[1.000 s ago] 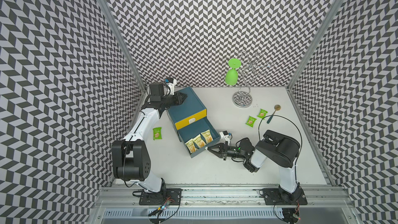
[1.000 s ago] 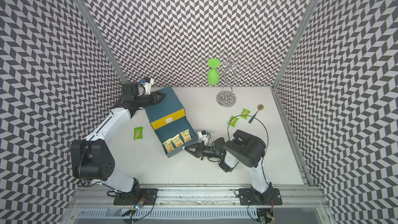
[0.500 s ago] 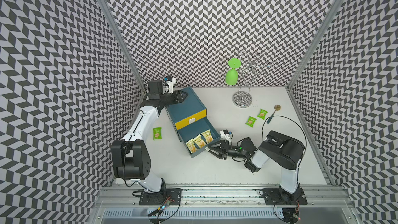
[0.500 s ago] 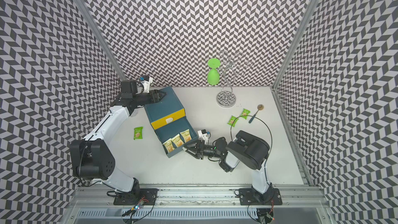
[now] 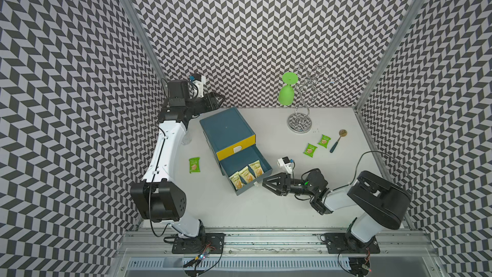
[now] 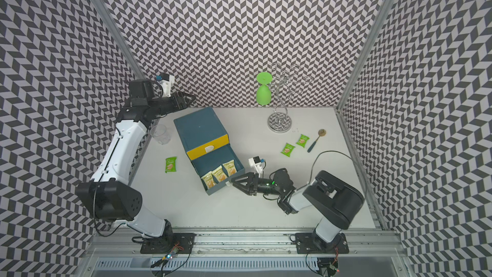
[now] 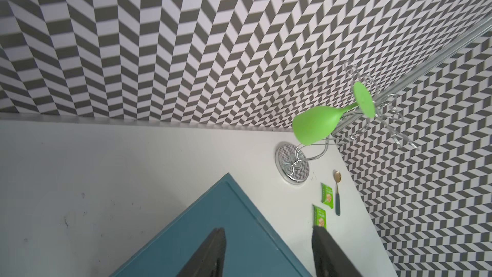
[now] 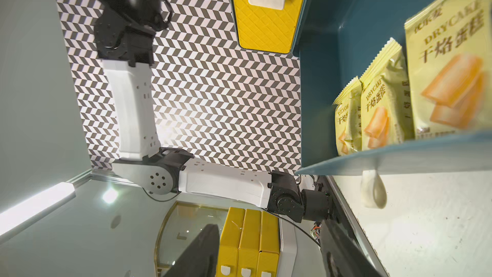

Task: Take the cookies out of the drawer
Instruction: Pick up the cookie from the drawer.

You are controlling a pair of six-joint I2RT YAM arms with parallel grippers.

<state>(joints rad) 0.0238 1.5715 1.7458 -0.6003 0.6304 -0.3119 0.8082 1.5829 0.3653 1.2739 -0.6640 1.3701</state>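
Currently the lower drawer [image 5: 239, 159] of the teal cabinet [image 5: 226, 129] stands pulled out. Three cream-yellow cookies [image 5: 246, 175] lie side by side in it, close to its front wall. They are sharp in the right wrist view [image 8: 383, 107].

The right gripper [image 5: 266, 182] sits low over the table, just off the drawer's front, with its tips beside the white pull tab [image 5: 256, 183]. Its jaws are spread well apart and nothing is held. In the right wrist view the tab [image 8: 372, 190] hangs outside the gap between the fingers [image 8: 343, 251].

The left gripper [image 5: 217, 99] hovers over the cabinet's far back corner, its jaws also parted and empty. The left wrist view shows the teal top and a strip of white table between them.

Three green packets are out on the table. One green packet [image 5: 194, 165] lies to the left of the cabinet, and a pair [image 5: 310, 150] lies beside the spoon [image 5: 336, 141].
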